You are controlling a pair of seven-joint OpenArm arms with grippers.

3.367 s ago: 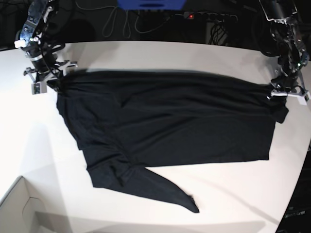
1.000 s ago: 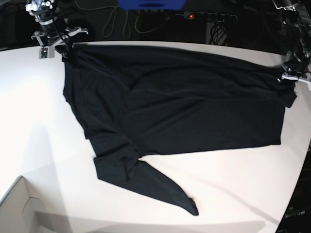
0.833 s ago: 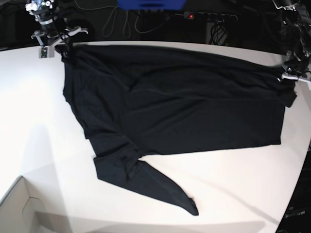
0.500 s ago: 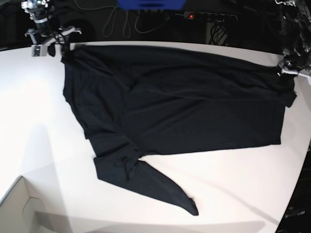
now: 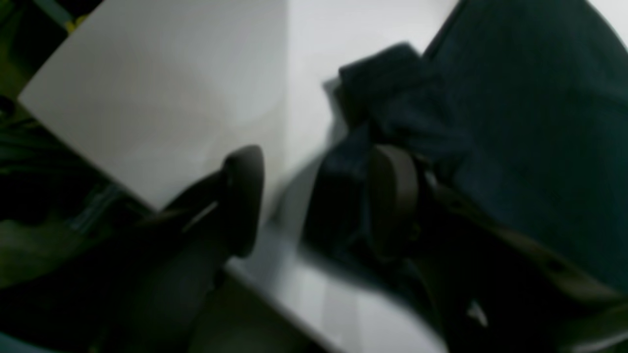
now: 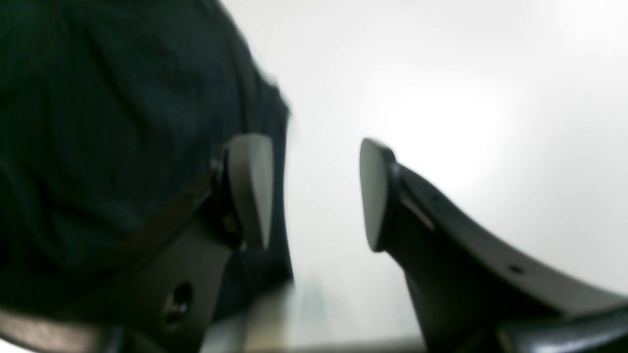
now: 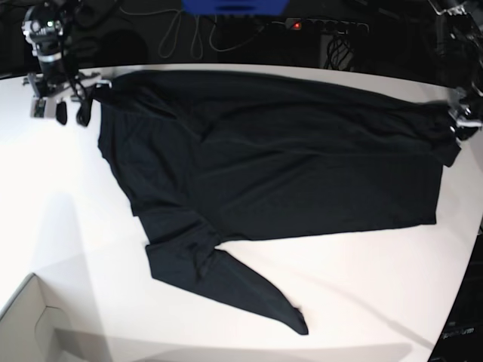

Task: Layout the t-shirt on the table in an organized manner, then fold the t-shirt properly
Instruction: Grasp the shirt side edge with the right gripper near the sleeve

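Base view showed the right gripper [image 7: 69, 113] at ten o'clock with jaws apart and empty, the t-shirt [image 7: 279, 158] spread across the table [image 7: 45, 204] but unfolded, its lower sleeve bunched, and the left gripper [image 7: 462, 121] at three o'clock likewise parted, gripping nothing.

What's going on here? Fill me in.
A two-armed robot is laying a black t-shirt out on the white table. Both grippers are open: the right gripper sits just off one far corner, the left gripper by the other. One sleeve near the front remains bunched.
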